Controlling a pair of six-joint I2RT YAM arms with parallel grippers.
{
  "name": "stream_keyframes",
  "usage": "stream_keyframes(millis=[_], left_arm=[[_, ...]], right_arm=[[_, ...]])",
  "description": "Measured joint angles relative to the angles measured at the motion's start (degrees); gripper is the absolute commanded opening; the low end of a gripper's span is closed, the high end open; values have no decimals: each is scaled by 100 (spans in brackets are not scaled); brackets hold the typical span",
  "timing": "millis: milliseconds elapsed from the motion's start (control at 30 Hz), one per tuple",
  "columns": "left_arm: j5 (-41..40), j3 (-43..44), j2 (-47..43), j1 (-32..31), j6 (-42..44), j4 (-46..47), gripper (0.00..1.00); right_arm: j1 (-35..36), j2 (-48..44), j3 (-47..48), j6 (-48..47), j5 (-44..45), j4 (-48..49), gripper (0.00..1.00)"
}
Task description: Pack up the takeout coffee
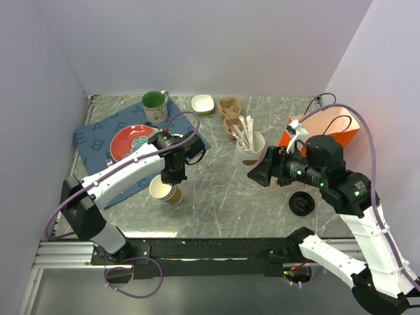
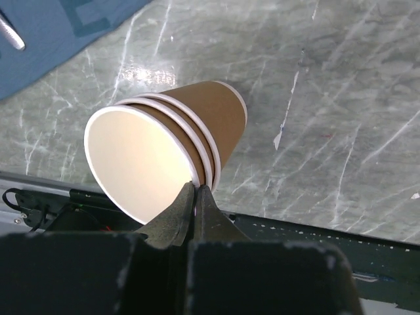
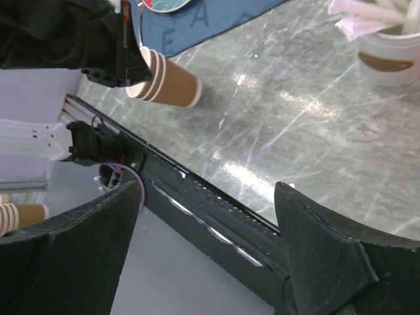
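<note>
Seen from above, two robot arms rise from the bottom edge of the frame onto a grey marbled tabletop (image 1: pixel 216 197).

The left hand (image 1: pixel 172 182), left of centre, is closed, its two fingers pinched onto the rim of a stack of brown paper cups (image 1: pixel 165 191). In the left wrist view the fingertips (image 2: pixel 197 197) meet on the lower rim of the stack (image 2: pixel 177 138). Three nested white rims show, and the cream-coloured mouth tilts toward the camera. Whether the stack rests on the tabletop or hangs just above it is unclear.

The right hand (image 1: pixel 254 174), right of centre, is open, and nothing sits between its wide-spread fingers (image 3: pixel 315 243). Its wrist view looks across the tabletop's near edge at the pinched stack in the upper left.

A loose black lid (image 1: pixel 302 203) lies flat at lower right, well apart from the cups. The takeout coffee, a brown cup wearing a black lid, cannot be found in any view.

Farther up, a white cup of stirrers (image 1: pixel 249 149) stands just above the right hand. A blue mat (image 1: pixel 98 134) at left carries a red plate (image 1: pixel 131 141). An orange bag (image 1: pixel 325 131) sits at right.

Along the far edge stand a green-lined mug (image 1: pixel 155 105), a pale bowl (image 1: pixel 203 103) and a cardboard cup carrier (image 1: pixel 230 113).
</note>
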Motion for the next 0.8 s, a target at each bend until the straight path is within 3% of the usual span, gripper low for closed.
stream_keyframes(millis=[133, 267, 567, 800], left_arm=[[68, 55, 20, -85, 2, 2, 1], [175, 39, 17, -103, 11, 22, 1], [455, -223, -734, -107, 59, 74, 1], [518, -599, -1377, -114, 50, 31, 1]], right_arm=[[0, 28, -592, 553, -234, 437, 79], [2, 654, -955, 1097, -599, 863, 70], [573, 2859, -894, 2090, -1003, 2037, 62], [1263, 4258, -133, 2608, -1237, 2643, 60]])
